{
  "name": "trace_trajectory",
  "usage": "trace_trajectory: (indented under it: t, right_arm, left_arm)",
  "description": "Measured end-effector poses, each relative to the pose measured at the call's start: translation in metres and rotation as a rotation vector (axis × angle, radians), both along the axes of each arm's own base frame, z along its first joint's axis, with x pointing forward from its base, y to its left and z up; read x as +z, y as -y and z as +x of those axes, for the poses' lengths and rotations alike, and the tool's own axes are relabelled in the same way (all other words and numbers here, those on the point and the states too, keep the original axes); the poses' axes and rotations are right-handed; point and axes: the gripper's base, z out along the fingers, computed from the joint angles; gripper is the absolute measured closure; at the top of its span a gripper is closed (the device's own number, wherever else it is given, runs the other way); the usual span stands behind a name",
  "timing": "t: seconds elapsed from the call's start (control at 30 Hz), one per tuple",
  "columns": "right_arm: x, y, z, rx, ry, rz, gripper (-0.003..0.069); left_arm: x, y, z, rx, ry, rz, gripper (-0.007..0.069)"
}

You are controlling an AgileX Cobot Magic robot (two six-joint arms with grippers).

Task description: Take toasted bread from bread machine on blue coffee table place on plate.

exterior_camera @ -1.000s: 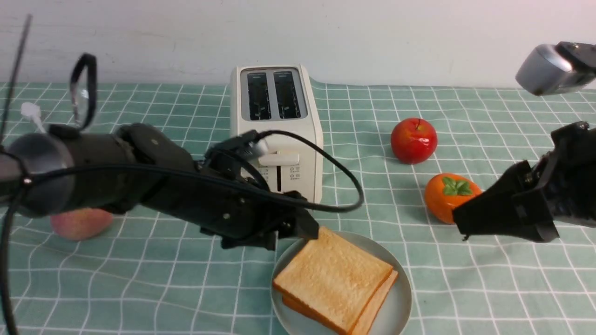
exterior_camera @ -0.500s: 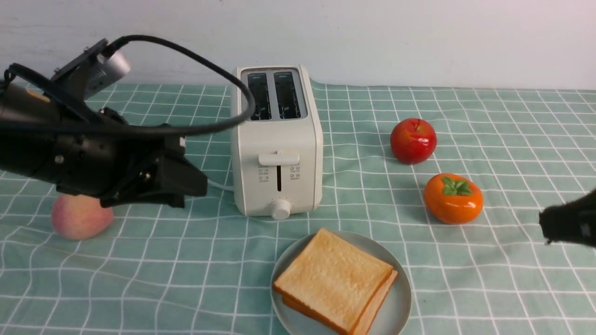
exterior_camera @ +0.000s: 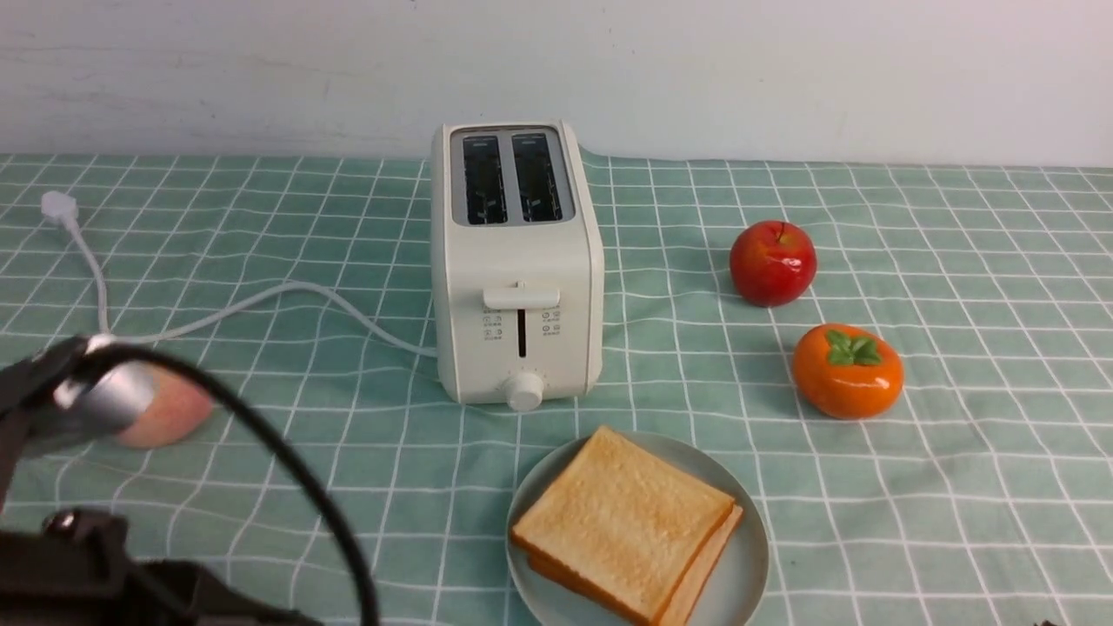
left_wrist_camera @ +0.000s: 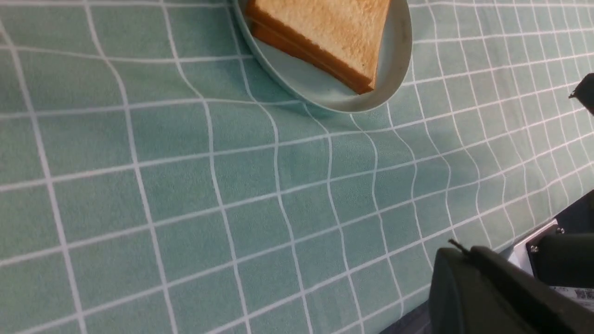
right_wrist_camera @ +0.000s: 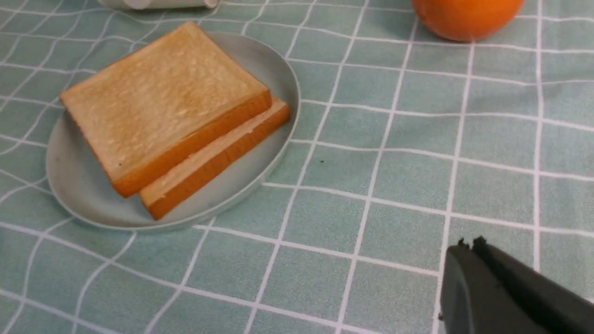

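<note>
Two slices of toasted bread (exterior_camera: pixel 622 517) lie stacked on the plate (exterior_camera: pixel 739 574) in front of the bread machine (exterior_camera: pixel 517 287), whose two slots are empty. The blue coffee table (exterior_camera: pixel 869 522) carries all of them. My left gripper (left_wrist_camera: pixel 457 248) is shut and empty near the table's front edge, well apart from the plate (left_wrist_camera: pixel 301 79) and toast (left_wrist_camera: pixel 325 32). Only that arm's wrist (exterior_camera: pixel 95 569) shows in the front view, at the lower left. My right gripper (right_wrist_camera: pixel 466 246) is shut and empty, to the right of the plate (right_wrist_camera: pixel 83 190) and toast (right_wrist_camera: pixel 162 97).
A red apple (exterior_camera: pixel 772 263) and an orange persimmon (exterior_camera: pixel 846 371) sit right of the toaster. A peach (exterior_camera: pixel 169 417) lies at the left, partly behind my left wrist. The toaster's white cord (exterior_camera: pixel 261 300) runs across the left of the table.
My left arm has pulled back from the plate to the lower left corner. My right arm has withdrawn out of the front view at the lower right. The toast stays on the plate.
</note>
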Motion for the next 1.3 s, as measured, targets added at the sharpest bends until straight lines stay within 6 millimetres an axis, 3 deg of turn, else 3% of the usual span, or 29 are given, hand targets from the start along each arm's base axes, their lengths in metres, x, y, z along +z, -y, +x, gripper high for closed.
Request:
trace_trajectory:
  t: [0.17,0.33,0.7,0.8,0.9,1.0,1.07,1.13,1.3]
  right_arm:
    - [0.003,0.003,-0.003,-0.055,0.076,0.07,0.0675]
    - [0.002,0.003,-0.004,-0.058,0.074,0.083,0.067]
    - [-0.001,0.001,-0.006,-0.034,0.039,0.085,0.066]
    - [-0.001,0.001,-0.006,-0.029,0.033,0.085,0.0659]
    - [-0.002,0.0,-0.006,-0.026,0.029,0.085,0.0657]
    - [-0.002,0.0,-0.007,-0.024,0.026,0.085,0.0656]
    - [-0.002,0.0,-0.007,-0.024,0.026,0.085,0.0655]
    - [-0.002,0.0,-0.007,-0.024,0.026,0.085,0.0654]
    - [-0.002,0.0,-0.007,-0.024,0.026,0.085,0.0646]
  left_arm:
    - [0.001,-0.01,-0.029,0.039,0.063,-0.064,0.0638]
    - [0.008,-0.015,-0.044,0.04,0.135,-0.097,0.0638]
    - [0.009,-0.018,-0.05,0.046,0.169,-0.111,0.0638]
    - [0.011,-0.025,-0.054,0.076,0.299,-0.093,0.0638]
    - [0.011,-0.044,-0.06,0.197,0.66,-0.023,0.0638]
    - [-0.001,-0.059,-0.066,0.351,0.879,0.008,0.0638]
    - [-0.019,-0.065,-0.067,0.428,0.928,0.068,0.0638]
    - [-0.029,-0.067,-0.066,0.453,0.926,0.104,0.0638]
    - [-0.097,-0.075,-0.055,0.522,0.69,0.292,0.0638]
